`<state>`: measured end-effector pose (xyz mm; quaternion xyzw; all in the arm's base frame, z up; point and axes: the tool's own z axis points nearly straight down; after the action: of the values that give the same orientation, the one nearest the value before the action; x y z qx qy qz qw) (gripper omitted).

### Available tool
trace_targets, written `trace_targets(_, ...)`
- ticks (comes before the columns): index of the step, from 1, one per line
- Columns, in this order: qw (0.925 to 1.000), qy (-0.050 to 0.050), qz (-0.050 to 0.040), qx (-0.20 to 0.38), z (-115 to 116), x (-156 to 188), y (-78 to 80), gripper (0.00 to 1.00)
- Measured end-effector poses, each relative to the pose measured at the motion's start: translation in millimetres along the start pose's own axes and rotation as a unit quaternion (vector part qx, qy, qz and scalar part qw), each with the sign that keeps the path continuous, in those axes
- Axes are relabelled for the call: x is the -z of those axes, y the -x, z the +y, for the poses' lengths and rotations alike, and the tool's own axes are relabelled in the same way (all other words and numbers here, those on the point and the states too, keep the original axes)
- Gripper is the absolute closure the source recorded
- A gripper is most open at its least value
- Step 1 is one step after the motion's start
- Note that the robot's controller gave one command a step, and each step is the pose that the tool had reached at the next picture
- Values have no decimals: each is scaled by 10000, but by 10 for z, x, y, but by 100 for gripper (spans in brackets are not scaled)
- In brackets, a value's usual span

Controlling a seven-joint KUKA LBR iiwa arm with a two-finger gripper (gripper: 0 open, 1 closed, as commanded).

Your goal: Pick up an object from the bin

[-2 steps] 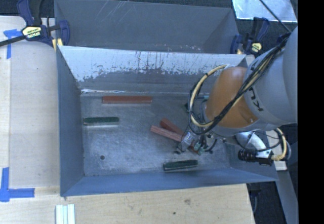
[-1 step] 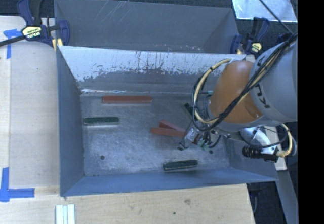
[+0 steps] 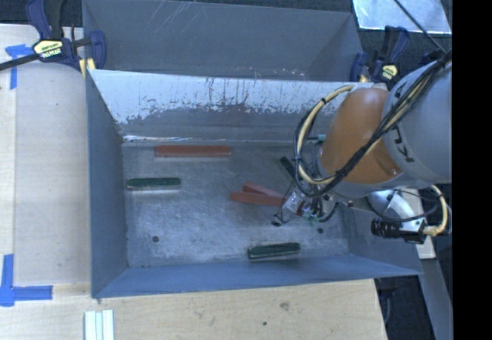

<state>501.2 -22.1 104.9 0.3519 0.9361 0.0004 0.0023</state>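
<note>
Gripper (image 3: 287, 213) logged low over the floor of the bin (image 3: 108, 177), just to the right of and slightly below the red-brown pair of sticks (image 3: 256, 194), which we take as our landmark throughout. We cannot tell how far the gripper is open, nor whether it has hold of anything; its working end reads as a small knot of metal and wiring. It lies close to the right end of the pair, and we cannot make out whether they touch. The pair itself: two flat pieces overlapping near mid-floor, the more orange one to the lower left, the redder one across it and slightly tilted. This is the thing nearest the gripper. Up and to the right of the pair we note the orange cover (image 3: 361, 135) on the wrist, with yellow and black cables (image 3: 307, 138) looping down its near side. Up and to the left of the pair, well apart from it, a long reddish-brown bar (image 3: 192, 151) lies flat along the foot of the back wall. Well to the left of the pair, a dark green bar (image 3: 154, 184) lies flat by itself. Below the pair, near the front wall, a second dark green bar (image 3: 274, 251) lies flat, apart from both the pair and the gripper.
</note>
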Motion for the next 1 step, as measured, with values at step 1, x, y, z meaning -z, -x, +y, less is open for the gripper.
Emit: trace_targets(1,10000,4,-7,6,0,86,10,100)
